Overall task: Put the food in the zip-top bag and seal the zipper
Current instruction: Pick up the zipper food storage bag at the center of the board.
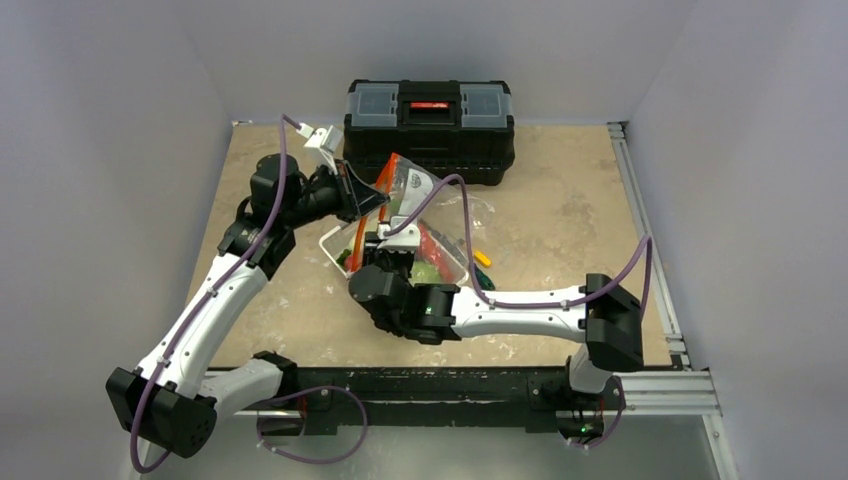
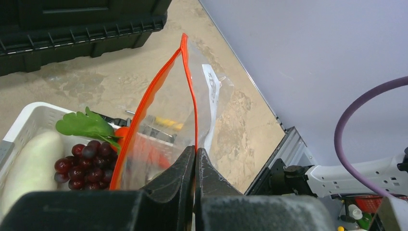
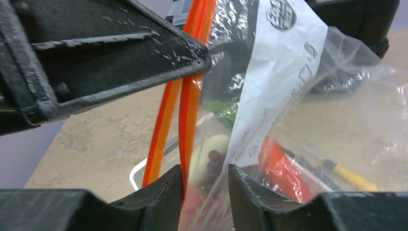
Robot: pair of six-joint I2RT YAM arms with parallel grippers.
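Orange-red zipper (image 2: 191, 96) is clamped partway along between the left fingers (image 2: 180, 178), which hold the bag (image 1: 415, 195) upright over the basket (image 2: 29, 115), where the grapes (image 2: 82, 163) lie. Right fingers (image 3: 159, 197) straddle the strip lower down, half-spread, one touching it. Toolbox (image 1: 430, 125) crowds the far edge; bare counter (image 1: 560, 220) lies to the right.
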